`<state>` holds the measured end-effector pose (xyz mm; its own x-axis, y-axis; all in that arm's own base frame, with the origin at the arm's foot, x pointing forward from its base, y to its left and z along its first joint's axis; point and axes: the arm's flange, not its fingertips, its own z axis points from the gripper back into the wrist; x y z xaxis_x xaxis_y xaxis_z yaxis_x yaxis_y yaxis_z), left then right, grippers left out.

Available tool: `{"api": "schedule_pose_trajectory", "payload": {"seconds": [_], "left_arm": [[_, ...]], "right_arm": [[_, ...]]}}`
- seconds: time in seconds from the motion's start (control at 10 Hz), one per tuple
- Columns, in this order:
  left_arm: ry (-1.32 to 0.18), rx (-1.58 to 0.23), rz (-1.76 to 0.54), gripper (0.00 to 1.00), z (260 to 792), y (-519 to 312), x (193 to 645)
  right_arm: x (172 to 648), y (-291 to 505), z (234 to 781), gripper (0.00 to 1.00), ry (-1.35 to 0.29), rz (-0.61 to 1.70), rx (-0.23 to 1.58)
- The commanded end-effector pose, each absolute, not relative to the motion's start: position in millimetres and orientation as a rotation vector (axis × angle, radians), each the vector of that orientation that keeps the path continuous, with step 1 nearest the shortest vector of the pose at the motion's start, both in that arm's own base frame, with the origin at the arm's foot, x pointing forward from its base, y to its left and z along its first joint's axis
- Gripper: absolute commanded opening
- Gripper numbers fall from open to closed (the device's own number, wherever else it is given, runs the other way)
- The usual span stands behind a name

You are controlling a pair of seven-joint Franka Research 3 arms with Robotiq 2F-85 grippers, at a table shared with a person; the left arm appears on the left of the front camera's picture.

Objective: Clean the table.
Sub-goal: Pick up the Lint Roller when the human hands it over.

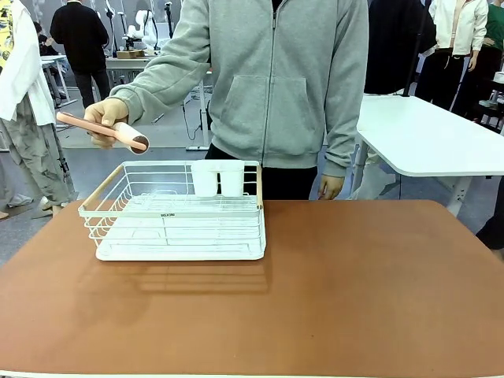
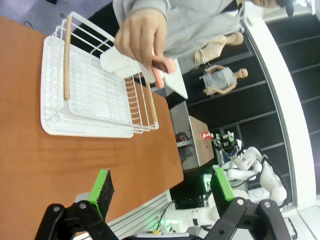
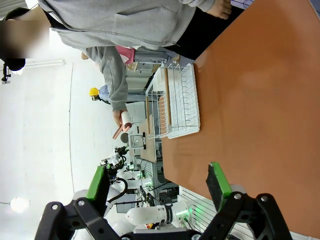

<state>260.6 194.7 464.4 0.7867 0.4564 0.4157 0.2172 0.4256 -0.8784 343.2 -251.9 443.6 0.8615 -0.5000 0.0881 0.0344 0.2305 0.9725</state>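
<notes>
Table: I see the table (image 1: pixel 354 291) running from my near edge to the person standing at its far side.
Rack: a white wire dish rack (image 1: pixel 177 213) stands on the far left part of the table, with two white cups (image 1: pixel 219 178) at its far rail.
Person: the raised hand (image 1: pixel 104 118) holds a pink-handled roller (image 1: pixel 118 134) in the air, just beyond the rack's far left corner. The other hand (image 1: pixel 331 187) hangs by the table's far edge.
Left claw: my left gripper (image 2: pixel 161 186) is released, green pads wide apart with nothing between them.
Right claw: my right gripper (image 3: pixel 157 182) is released too, and grasps nothing.
</notes>
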Motion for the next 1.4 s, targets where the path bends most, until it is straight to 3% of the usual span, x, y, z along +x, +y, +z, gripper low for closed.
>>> {"api": "schedule_pose_trajectory", "payload": {"seconds": [0.0, 0.5, 1.3], "left_arm": [[-0.727, -1.104, 0.399, 1.00, 486, 162, 270], [-0.684, -1.045, 0.604, 1.00, 531, 100, 286], [-0.719, -0.931, 0.864, 1.00, 521, 49, 365]], "right_arm": [[340, -249, 445, 1.00, -0.436, -0.375, 1.304], [340, -249, 445, 1.00, -0.436, -0.375, 1.304], [340, -249, 445, 1.00, -0.436, -0.375, 1.304]]}}
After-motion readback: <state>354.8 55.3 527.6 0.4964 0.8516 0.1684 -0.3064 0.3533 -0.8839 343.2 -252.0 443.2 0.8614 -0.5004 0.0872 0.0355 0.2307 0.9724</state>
